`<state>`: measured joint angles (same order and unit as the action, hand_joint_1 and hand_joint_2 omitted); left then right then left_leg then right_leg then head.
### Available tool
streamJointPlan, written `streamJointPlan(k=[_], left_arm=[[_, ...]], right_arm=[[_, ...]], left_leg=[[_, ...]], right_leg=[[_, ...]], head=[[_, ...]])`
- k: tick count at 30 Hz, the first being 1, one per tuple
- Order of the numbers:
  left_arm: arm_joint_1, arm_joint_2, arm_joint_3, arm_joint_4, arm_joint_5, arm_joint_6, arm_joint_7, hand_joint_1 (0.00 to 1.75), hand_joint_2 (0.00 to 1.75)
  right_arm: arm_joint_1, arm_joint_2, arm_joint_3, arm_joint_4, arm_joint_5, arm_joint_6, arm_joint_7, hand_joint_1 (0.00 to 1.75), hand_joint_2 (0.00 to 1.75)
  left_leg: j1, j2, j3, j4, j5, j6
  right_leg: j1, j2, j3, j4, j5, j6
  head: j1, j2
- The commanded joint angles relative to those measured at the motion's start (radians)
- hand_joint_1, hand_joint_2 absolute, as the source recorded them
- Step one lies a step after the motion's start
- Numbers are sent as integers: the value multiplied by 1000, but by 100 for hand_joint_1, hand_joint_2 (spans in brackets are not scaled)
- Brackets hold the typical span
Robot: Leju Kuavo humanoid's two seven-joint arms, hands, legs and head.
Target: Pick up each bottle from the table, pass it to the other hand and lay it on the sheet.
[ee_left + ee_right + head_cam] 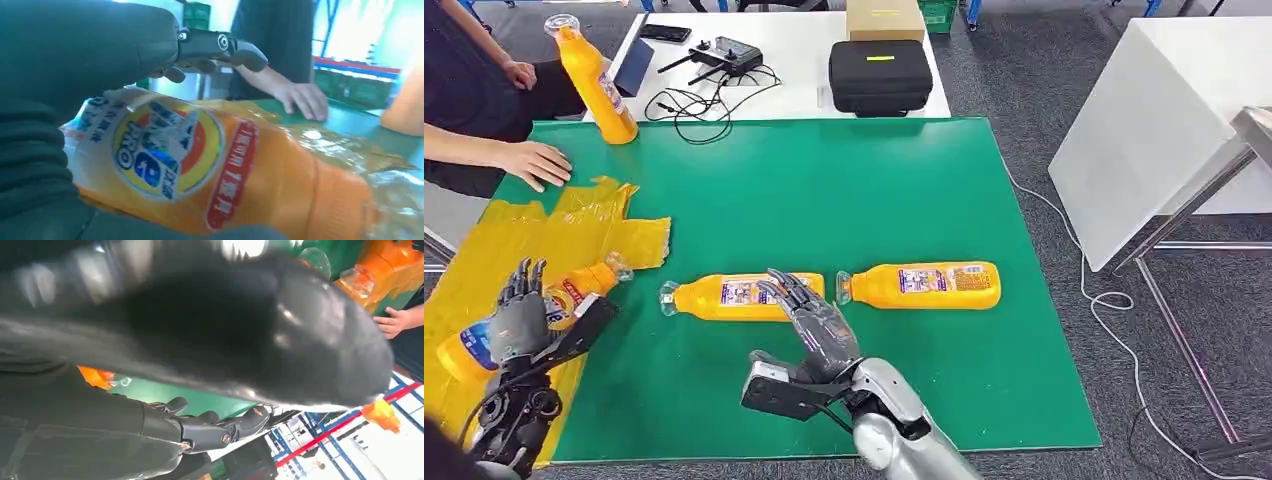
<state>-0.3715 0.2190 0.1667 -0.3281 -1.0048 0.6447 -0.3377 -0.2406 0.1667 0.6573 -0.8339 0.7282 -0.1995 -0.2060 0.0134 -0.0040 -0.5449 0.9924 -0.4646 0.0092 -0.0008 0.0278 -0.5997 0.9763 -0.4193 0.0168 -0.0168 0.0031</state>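
An orange bottle (584, 285) lies tilted on the yellow sheet (524, 230) at the table's left. My left hand (519, 320) lies over its lower half with its fingers (220, 45) stretched out straight, not wrapped round it; the left wrist view has the bottle's label (165, 155) close under the palm. A second bottle (724, 297) lies on the green mat (824, 190) at the middle, a third (924, 285) to its right. My right hand (814, 325) hovers open at the near side of the middle bottle, its fingertips over it. A fourth bottle (599, 85) stands upright at the far left.
A person's hand (534, 162) rests flat at the sheet's far edge, beside the upright bottle. Behind the mat a white table holds a black case (879, 75), a cardboard box (884, 18) and a controller with cables (724, 55). A white panel (1164, 110) stands right.
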Motion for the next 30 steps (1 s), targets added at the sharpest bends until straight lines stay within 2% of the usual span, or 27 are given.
streamJointPlan(k=[1, 4, 5, 6, 7, 8, 10, 11, 12, 14, 17, 19, 22, 26, 30], left_arm=[[-47, -43, 103, 23, 108, -97, -182, 0, 0], [-59, -66, 183, -13, 252, -159, -352, 0, 0], [-32, -84, 162, -131, 342, -146, -360, 0, 0], [-34, -82, 159, -130, 346, -148, -360, 0, 0], [-22, -93, 152, -200, 412, -145, -360, 0, 0], [30, -91, 77, -356, 572, -138, -360, 0, 0], [32, -77, 19, -388, 644, -112, -360, 0, 0], [47, -76, -17, -477, 743, -129, -360, 0, 0], [38, -79, -29, -489, 769, -138, -360, 0, 0], [18, -85, -70, -528, 816, -164, -360, 0, 0], [-22, -103, -123, -510, 834, -166, -360, 0, 0], [-22, -103, -123, -510, 834, -166, -360, 0, 0], [-18, -108, -135, -520, 830, -161, -360, 0, 0], [-3, -112, -196, -552, 847, -92, -360, 0, 0], [39, -106, -189, -614, 875, -87, -360, 0, 0]], right_arm=[[-70, -13, 39, 74, 9, -12, 11, 0, 0], [-100, -11, 29, 102, 28, -29, 28, 0, 0], [-126, -2, 21, 130, 48, -40, 52, 0, 0], [-134, -1, 19, 132, 47, -35, 50, 0, 0], [-152, 6, 16, 153, 60, -36, 64, 0, 175], [-192, 21, 12, 204, 82, -22, 96, 0, 175], [-232, 35, 3, 250, 95, -17, 108, 0, 175], [-270, 46, -2, 307, 112, 1, 140, 0, 175], [-288, 48, 1, 332, 126, 5, 158, 0, 175], [-332, 52, -9, 398, 135, 19, 179, 0, 175], [-371, 54, -28, 460, 131, 46, 187, 0, 175], [-371, 54, -28, 460, 131, 46, 187, 0, 175], [-372, 58, -26, 467, 132, 56, 188, 0, 175], [-388, 86, -5, 520, 161, 138, 207, 0, 175], [-397, 113, 20, 553, 186, 196, 227, 0, 175]], left_leg=[[0, -2, 4, -1, -1, 1], [0, -4, 3, 0, -1, 1], [0, -3, 2, 0, 0, 1], [0, -4, 2, 0, 0, 1], [0, -3, 0, 0, 0, 1], [0, -3, 1, 1, 0, 1], [0, -1, 0, 1, 0, 1], [0, -1, 1, 1, 0, 1], [1, 1, -1, 1, 0, 0], [1, -4, 1, 1, 0, 1], [0, -6, -1, 1, 1, 1], [0, -7, 1, 1, 1, 1], [0, -3, 1, 1, 0, 1], [0, -5, 2, 1, 0, 0], [0, -3, 5, 0, -1, 1]], right_leg=[[1, -5, 5, -1, -1, 1], [1, -6, 5, -1, -2, 1], [0, -5, 2, 0, -1, 1], [1, -7, 3, 0, -1, 1], [0, -5, 1, 0, 0, 1], [1, -6, 2, 0, -1, 1], [0, -3, 1, 0, 0, 1], [0, -4, 1, 0, -1, 1], [1, -2, -1, 0, 0, 0], [1, -7, 3, 1, -2, 1], [0, -8, 1, 0, 0, 1], [1, -11, 3, 0, -1, 1], [0, -6, 2, 0, 0, 1], [0, -8, 4, 0, -2, 1], [0, -7, 6, 0, -2, 1]], head=[[0, 0], [0, 0], [0, 0], [0, 0], [0, 0], [0, 0], [0, 0], [0, 0], [0, 0], [0, 0], [0, 0], [0, 0], [0, 0], [0, 0], [0, 0]])
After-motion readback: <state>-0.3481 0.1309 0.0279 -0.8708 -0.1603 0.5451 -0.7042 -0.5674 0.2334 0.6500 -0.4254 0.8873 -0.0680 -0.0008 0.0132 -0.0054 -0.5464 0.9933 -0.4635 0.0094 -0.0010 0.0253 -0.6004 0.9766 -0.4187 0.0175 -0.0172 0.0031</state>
